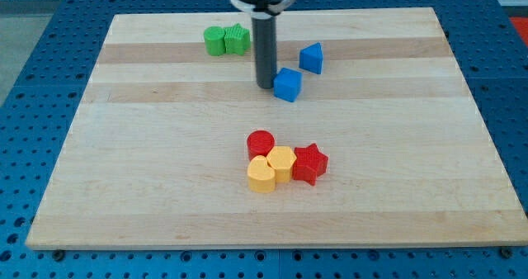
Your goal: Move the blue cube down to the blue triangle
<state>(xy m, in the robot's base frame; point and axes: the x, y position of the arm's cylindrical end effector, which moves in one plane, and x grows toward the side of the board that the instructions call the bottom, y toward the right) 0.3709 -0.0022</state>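
Note:
The blue cube (288, 85) sits on the wooden board (165, 172), above the middle. The blue triangle (311, 58) lies just above and to the right of the cube, a small gap between them. My rod comes down from the view's top, and my tip (265, 85) rests on the board right against the cube's left side.
Two green blocks (226, 40) sit side by side to the upper left of the rod. Below the middle is a cluster: a red cylinder (261, 143), a yellow heart (261, 176), a yellow block (281, 162) and a red star (310, 163).

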